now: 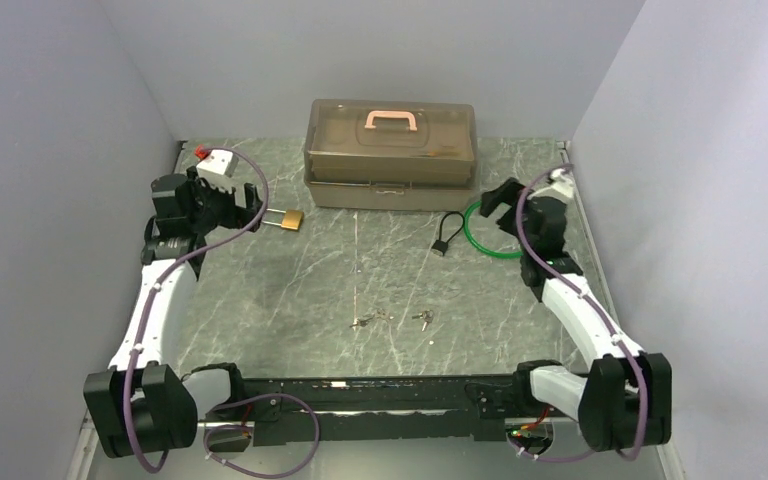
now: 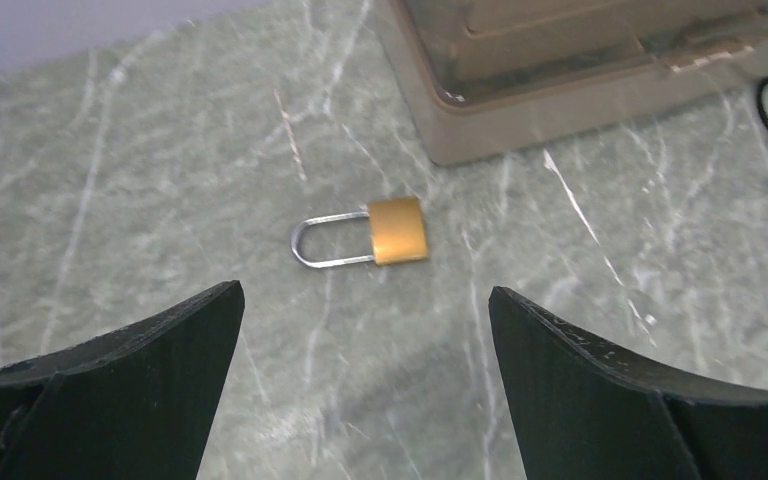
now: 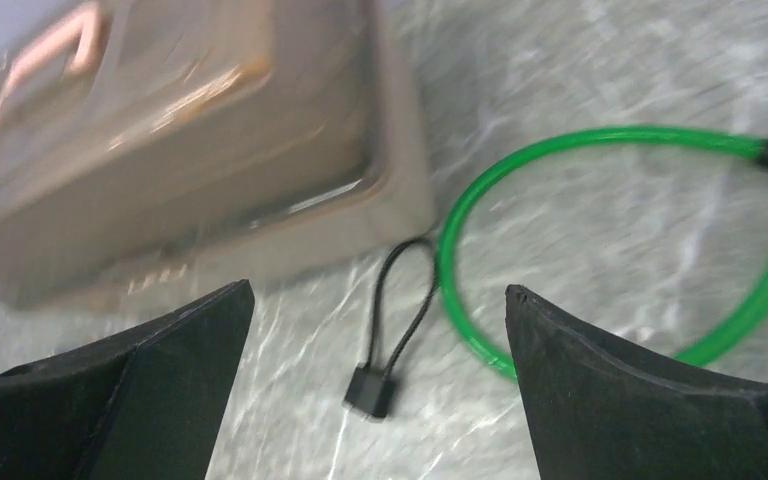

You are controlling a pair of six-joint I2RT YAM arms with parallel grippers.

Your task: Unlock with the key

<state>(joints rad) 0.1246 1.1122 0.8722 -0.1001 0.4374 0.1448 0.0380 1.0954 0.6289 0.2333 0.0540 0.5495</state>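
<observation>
Left wrist: padlock (image 2: 398, 231) beyond spread left pincer (image 2: 365, 293)

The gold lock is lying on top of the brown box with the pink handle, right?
No. The gold lock lies on the table, near the brown box with the pink handle, not on top of it. The left wrist view shows it.

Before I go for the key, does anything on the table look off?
Nothing stands out. The brass padlock lies flat, shackle apparently closed, apart from the toolbox. The keys lie loose, well apart from it. The black cable lock and green cable rest beside the toolbox. Nothing looks spilled or damaged.
</observation>
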